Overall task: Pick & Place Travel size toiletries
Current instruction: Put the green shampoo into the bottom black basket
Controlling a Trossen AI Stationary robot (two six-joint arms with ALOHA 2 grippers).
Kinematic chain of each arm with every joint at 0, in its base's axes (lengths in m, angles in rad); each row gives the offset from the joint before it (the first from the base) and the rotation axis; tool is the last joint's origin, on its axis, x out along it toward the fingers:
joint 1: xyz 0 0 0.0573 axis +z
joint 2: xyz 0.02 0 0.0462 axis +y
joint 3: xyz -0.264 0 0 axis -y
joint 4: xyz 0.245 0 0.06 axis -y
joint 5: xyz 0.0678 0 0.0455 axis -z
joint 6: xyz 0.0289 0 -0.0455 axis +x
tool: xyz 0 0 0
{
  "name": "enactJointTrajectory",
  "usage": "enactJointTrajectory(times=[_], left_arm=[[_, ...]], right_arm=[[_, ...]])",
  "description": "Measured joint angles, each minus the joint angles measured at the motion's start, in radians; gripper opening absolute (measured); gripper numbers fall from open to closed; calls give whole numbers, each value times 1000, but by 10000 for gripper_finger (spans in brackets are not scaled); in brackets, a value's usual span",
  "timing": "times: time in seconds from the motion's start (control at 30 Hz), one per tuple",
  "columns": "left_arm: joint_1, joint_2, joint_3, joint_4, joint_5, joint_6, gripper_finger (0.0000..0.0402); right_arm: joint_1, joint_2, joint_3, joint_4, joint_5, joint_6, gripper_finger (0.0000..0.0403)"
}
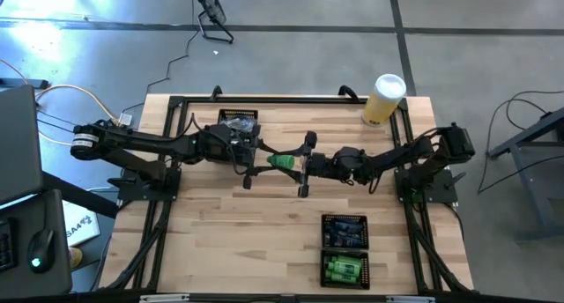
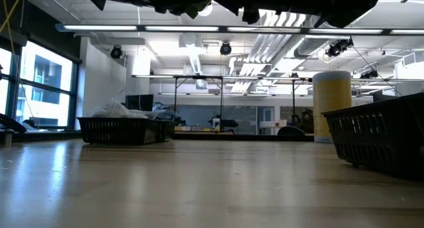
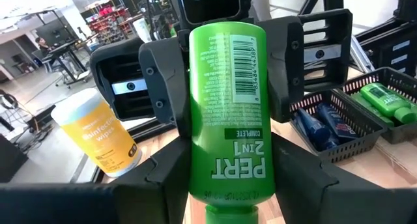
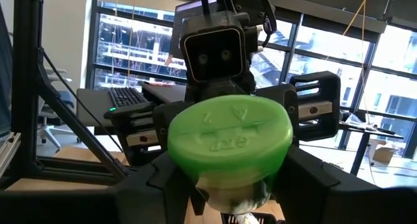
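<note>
Green plastic fills our closest view: a bright green bottle point(image 3: 228, 107) lies between the two arms, held above the counter point(image 1: 220, 241) near its middle, its printed label and barcode facing the left wrist camera. We see our left end effector point(image 1: 264, 162) pinching the bottle from its side, the dark fingers point(image 3: 163, 178) pressed against the label end. Our right end effector point(image 1: 304, 166) meets it from the opposite side, and its fingers point(image 4: 156, 178) sit close on either flank of the bottle's green base point(image 4: 229, 139) (the base fills much of the right wrist view); whether they already press on it we cannot tell.

From above, the two arms reach toward each other across the middle of the counter, with the bottle showing as a small green patch point(image 1: 282, 161) between them. Behind the left arm stands a black mesh tray point(image 1: 238, 121) holding crinkly packets. Near the front edge on the right side, a second mesh tray point(image 1: 344, 248) holds dark blue tubes point(image 3: 326, 123) in one compartment and more green bottles point(image 1: 344, 269) in the next. A tall yellow cylinder with a white lid point(image 1: 384, 99) stands at the far right corner, well apart from the trays.
</note>
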Motion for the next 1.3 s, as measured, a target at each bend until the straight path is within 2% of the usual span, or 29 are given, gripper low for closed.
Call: enactJointTrajectory(times=[0.17, 0.47, 0.77, 0.9, 1.03, 1.3], left_arm=[[-1, 0, 0, -2, -40, 8, 179], [0, -7, 0, -9, -49, 54, 254], [0, -132, 0, -129, -44, 97, 259], [0, -205, 1, -226, -46, 96, 260], [0, -253, 1, -290, -49, 95, 260], [0, -267, 1, -329, -56, 122, 260]], right_arm=[[0, 0, 0, -1, 1, 1, 173], [0, 0, 0, -2, 1, 11, 172], [2, -1, -1, -19, 48, 6, 172], [16, -57, -2, -112, 60, 9, 171], [66, -142, -2, -278, 106, 48, 171], [236, -339, -2, -649, 184, 308, 171]])
